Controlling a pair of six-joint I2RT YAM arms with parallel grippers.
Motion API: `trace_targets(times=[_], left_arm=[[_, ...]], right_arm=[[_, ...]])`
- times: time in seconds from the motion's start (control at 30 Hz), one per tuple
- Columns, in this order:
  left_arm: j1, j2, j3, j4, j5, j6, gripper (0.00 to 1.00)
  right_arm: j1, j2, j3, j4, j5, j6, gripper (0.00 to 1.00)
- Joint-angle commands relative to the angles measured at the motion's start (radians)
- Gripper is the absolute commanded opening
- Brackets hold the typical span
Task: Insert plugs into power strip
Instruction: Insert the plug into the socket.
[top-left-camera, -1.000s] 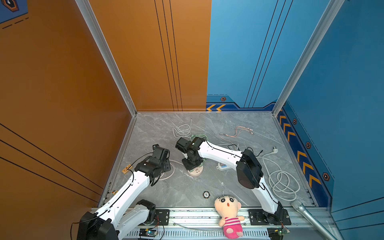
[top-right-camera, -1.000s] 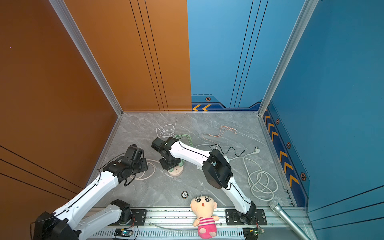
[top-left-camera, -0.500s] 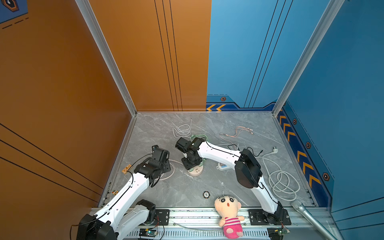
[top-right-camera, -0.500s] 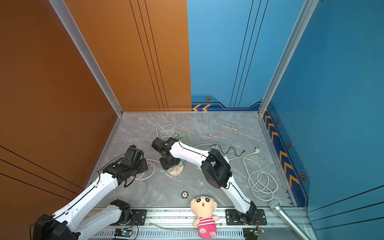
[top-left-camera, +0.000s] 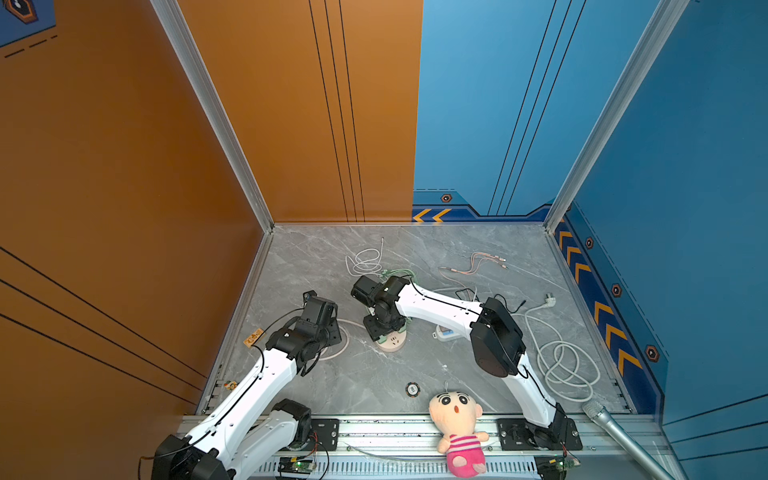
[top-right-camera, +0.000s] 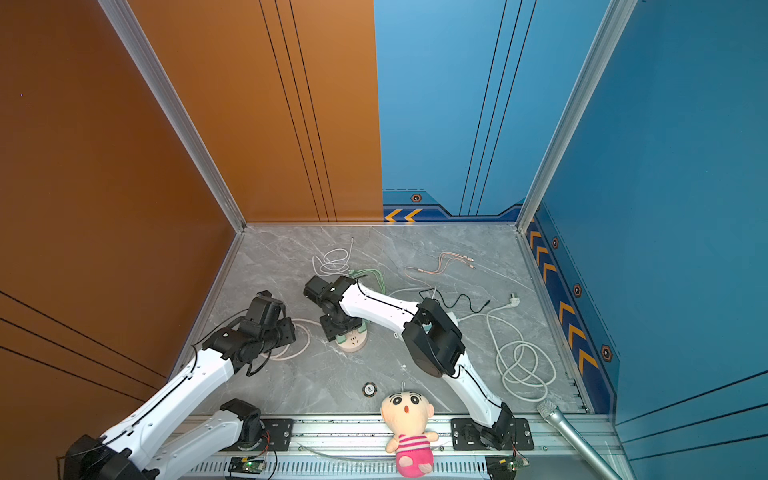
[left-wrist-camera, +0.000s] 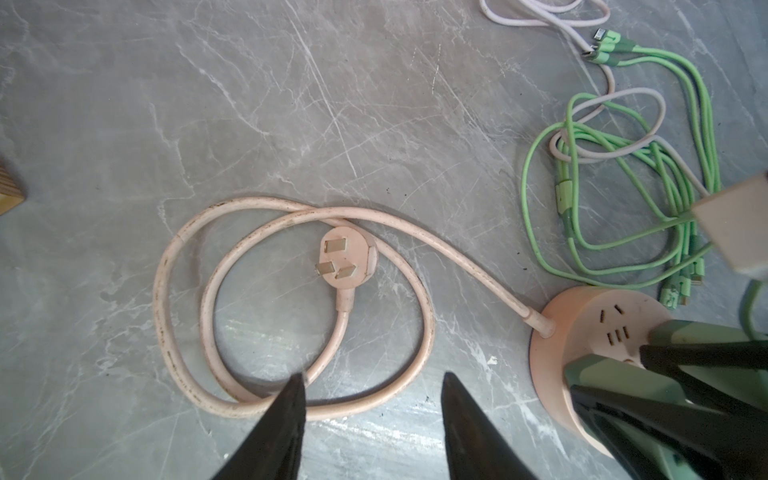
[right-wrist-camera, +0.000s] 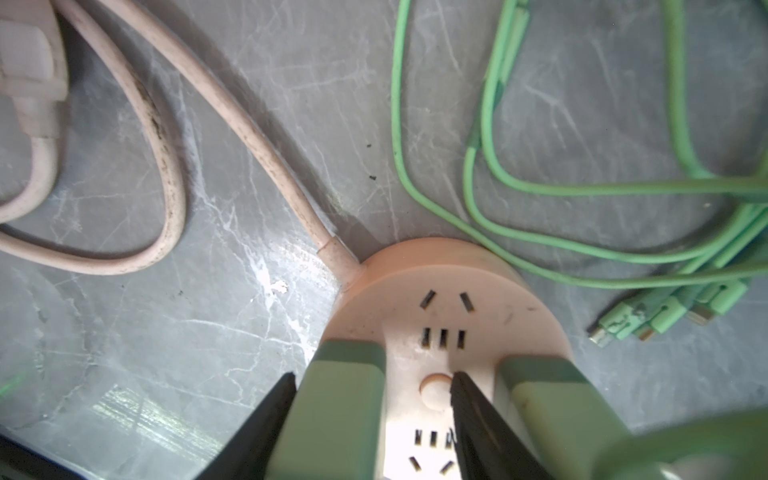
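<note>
A round pink power strip (right-wrist-camera: 449, 299) sits mid-table in both top views (top-left-camera: 392, 344) (top-right-camera: 353, 344). Two green plugs stand seated in it: one (right-wrist-camera: 345, 399) between my right gripper's jaws, the other (right-wrist-camera: 548, 399) beside them. My right gripper (right-wrist-camera: 372, 376) is open, with a clear gap between the plug and one finger (right-wrist-camera: 469, 411). My left gripper (left-wrist-camera: 372, 376) is open and hovers over the strip's pink cord loop (left-wrist-camera: 249, 232), left of the strip (left-wrist-camera: 582, 328), holding nothing.
The cord's three-prong pink plug (left-wrist-camera: 347, 259) lies inside the loop. Green cables (left-wrist-camera: 623, 166) lie behind the strip. A white cord coil (top-left-camera: 565, 365), a round-headed plug (top-left-camera: 548, 300), a pink cable (top-left-camera: 473, 266), a doll (top-left-camera: 457, 428) and a microphone (top-left-camera: 619, 436) lie around.
My right gripper's jaws have spread apart around the green plug that stands in the strip. The left arm has barely moved.
</note>
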Motion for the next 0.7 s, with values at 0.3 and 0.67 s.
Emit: trace_targets(times=[0.3,0.67], left_arm=[[0.009,-0.042,-0.008,-0.008,0.030,-0.003,0.54],[0.009,-0.044,0.006,-0.012,0.042,0.002,0.54]], right_arm=[[0.025,-0.070,-0.050,-0.036,0.059,-0.019,0.75],[0.071,-0.095,-0.049,-0.036,0.027,-0.023,0.74]])
